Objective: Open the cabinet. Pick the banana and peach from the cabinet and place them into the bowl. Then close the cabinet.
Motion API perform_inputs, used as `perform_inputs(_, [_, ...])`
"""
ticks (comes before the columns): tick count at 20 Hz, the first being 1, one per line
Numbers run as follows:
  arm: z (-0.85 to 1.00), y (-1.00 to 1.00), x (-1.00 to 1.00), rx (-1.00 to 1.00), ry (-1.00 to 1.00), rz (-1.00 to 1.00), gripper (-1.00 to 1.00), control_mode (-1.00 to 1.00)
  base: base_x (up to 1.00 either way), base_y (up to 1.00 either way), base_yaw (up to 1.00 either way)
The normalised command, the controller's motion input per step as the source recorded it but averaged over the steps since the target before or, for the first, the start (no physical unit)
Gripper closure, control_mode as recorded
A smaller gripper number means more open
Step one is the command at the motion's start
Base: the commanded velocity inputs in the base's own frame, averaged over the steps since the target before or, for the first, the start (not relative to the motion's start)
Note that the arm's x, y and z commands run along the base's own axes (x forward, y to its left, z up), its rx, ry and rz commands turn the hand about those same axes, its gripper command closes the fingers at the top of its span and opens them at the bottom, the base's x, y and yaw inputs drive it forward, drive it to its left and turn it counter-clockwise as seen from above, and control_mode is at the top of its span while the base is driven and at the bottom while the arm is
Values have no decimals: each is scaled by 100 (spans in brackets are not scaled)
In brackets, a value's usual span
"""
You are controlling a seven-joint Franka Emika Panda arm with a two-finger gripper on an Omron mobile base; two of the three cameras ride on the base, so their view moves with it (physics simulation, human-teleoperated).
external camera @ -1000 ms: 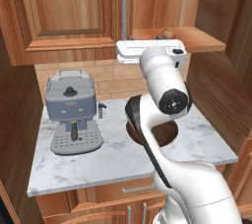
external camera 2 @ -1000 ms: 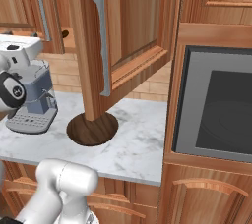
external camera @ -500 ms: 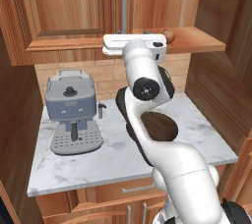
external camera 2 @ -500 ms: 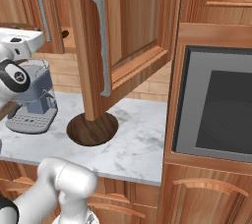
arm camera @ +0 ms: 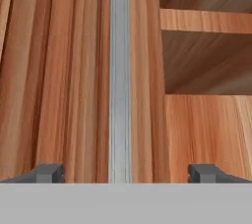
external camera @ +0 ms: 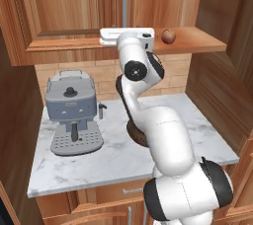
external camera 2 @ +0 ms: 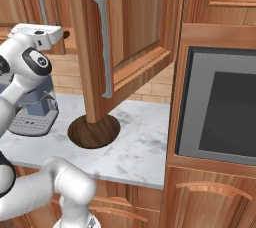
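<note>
Silver handle (arm camera: 120, 75) of the closed cabinet (arm camera: 64, 70) door sits between spread fingers (arm camera: 49, 173), seemingly untouched.

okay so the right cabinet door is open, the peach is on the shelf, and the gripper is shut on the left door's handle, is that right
Not quite: the gripper is open, its fingertips standing either side of the handle without gripping it, as the hand view shows. The rest holds: right door open, peach on the shelf.

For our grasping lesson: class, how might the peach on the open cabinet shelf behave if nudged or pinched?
The peach looks round, so a nudge would probably roll it along the bare shelf. Its smooth curved skin may slip between flat fingertips.
</note>
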Motion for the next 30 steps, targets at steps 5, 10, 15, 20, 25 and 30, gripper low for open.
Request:
perform_inputs(5, [-35,42,100,-1,0,-3,-100,-100,0,0,0])
perform_inputs(10, [-16,44,77,-3,2,-7,100,-100,0,0,0])
perform_inputs(15, [0,1,16,0,8,-1,100,-100,0,0,0])
perform_inputs(20, [0,3,14,0,8,-2,100,-100,0,0,0])
perform_inputs(25, [24,14,-30,4,8,-13,100,-100,0,0,0])
perform_inputs(30, [5,36,-78,6,17,-11,100,-100,0,0,0])
